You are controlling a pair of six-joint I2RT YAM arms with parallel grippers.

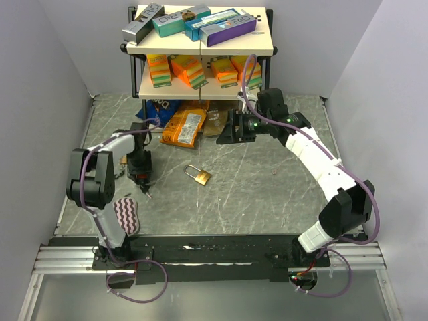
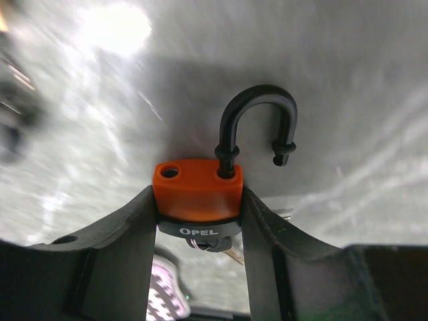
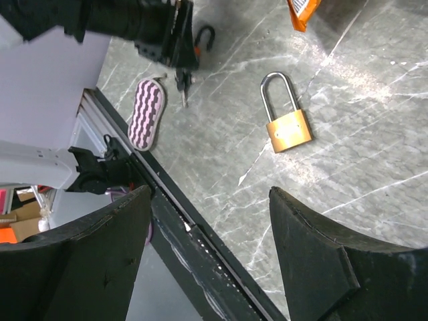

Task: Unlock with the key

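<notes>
Closest to the near edge, on the left side: purple-and-white wavy-striped oval pad (image 1: 126, 215) lying flat on the grey marbled counter (image 1: 267, 200). Just past it, left gripper (image 1: 140, 177) is clamped on the orange-bodied padlock with black shackle (image 2: 197, 190), one finger on each side of the body. Shackle is open: one leg seated, the other hanging free with its hole empty. Dark key head sits against the lock's grey underside, marked OPEL. Mid-counter: brass padlock with steel shackle (image 1: 199, 175) lies flat, shackle closed, touching neither gripper. Right gripper (image 3: 208, 197) hangs beyond it toward the far edge, fingers spread wide over bare counter. Far edge: orange snack bag (image 1: 184, 127) under a black-framed two-tier shelf (image 1: 266, 41) stacked with boxes.
</notes>
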